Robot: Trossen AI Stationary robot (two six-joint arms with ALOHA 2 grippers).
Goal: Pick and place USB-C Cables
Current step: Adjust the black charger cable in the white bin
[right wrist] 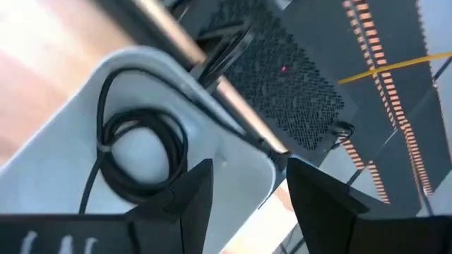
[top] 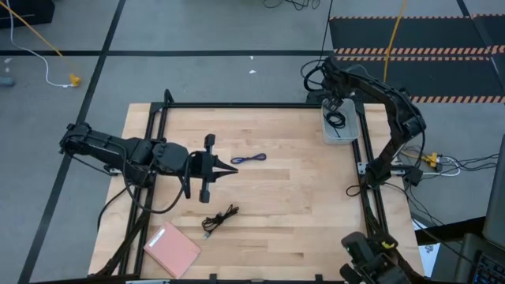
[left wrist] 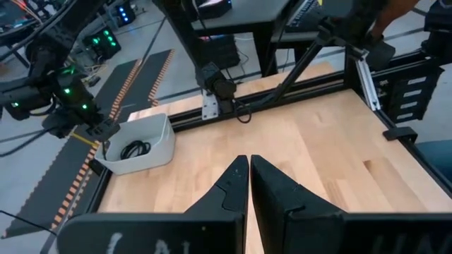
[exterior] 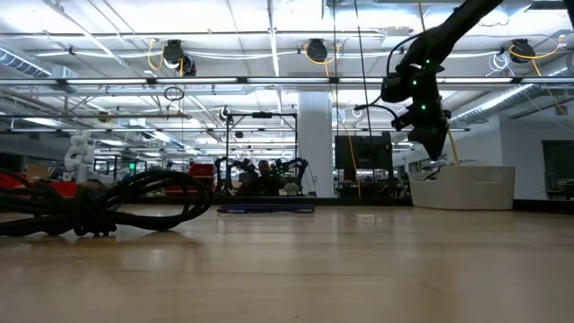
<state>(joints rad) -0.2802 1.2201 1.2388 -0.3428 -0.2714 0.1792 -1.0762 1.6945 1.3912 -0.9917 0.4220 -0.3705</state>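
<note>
With the coiled black cable [right wrist: 138, 152] lying loose in the white bin [right wrist: 56, 176] just below my right tool [right wrist: 244, 187], I hold its fingers apart, while the left tool [left wrist: 248, 185], fingers together, waits over mid-table with the blue-purple cable [top: 248, 159] just ahead and the bundled black cable [top: 219, 218] off to its side.

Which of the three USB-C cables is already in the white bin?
The coiled black cable lies inside the white bin, under the open right claw. The blue-purple cable and the other black cable lie on the table.
</note>
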